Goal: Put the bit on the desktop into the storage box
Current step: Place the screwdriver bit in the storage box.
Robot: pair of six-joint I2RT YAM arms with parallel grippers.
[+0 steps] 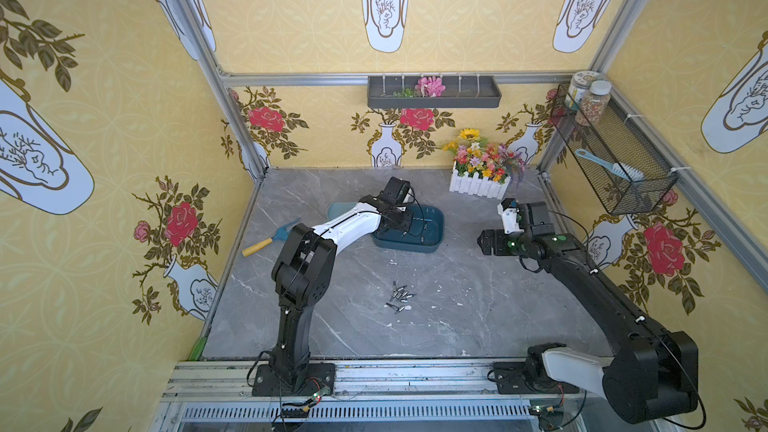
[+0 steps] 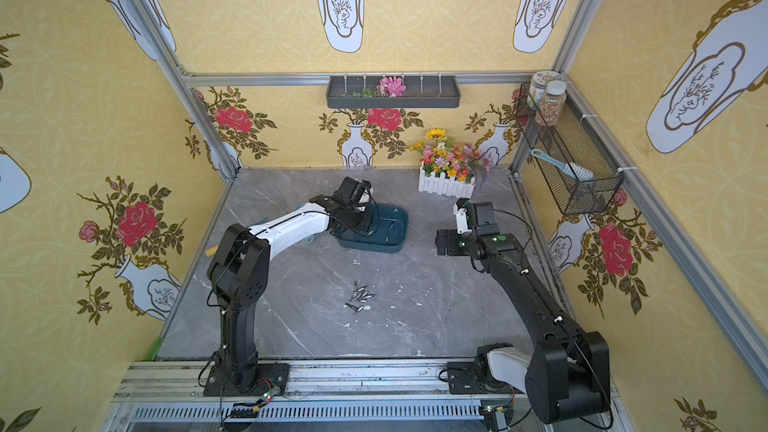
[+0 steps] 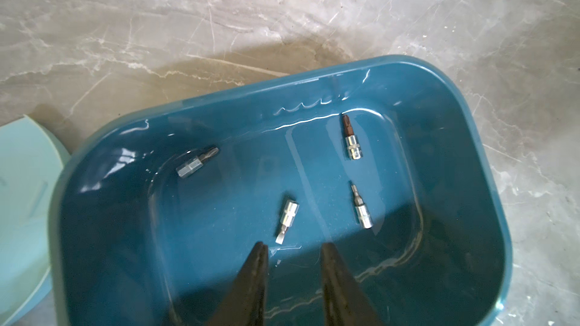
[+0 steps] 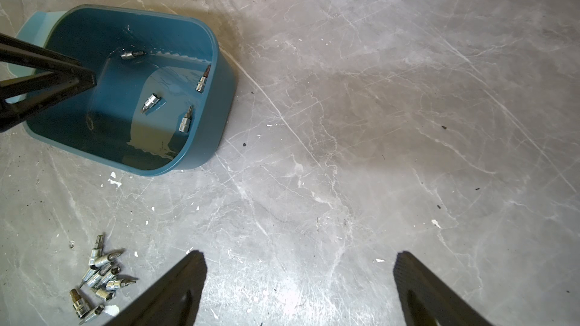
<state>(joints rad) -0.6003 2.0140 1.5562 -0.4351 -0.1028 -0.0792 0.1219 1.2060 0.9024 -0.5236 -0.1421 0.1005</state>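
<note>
Grey marble-look table (image 1: 478, 326) carries a loose heap of bits (image 1: 400, 295) near its middle, several of them touching. Each looks like small, hard, light steel, smooth enough to roll or squirt free. The thick socket end, pinched across its width, seems the best hold, starting with an outlying bit. To the right and a little farther, the right pincer (image 4: 301, 257) hangs wide open and empty. Farther off, the storage box (image 3: 439, 105) holds four bits. The left pincer (image 3: 293, 246) hovers over it, jaws partly apart, gripping nothing.

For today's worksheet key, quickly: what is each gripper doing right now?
Left gripper: open, empty, over the storage box.
Right gripper: wide open, empty, over the desktop.
</note>
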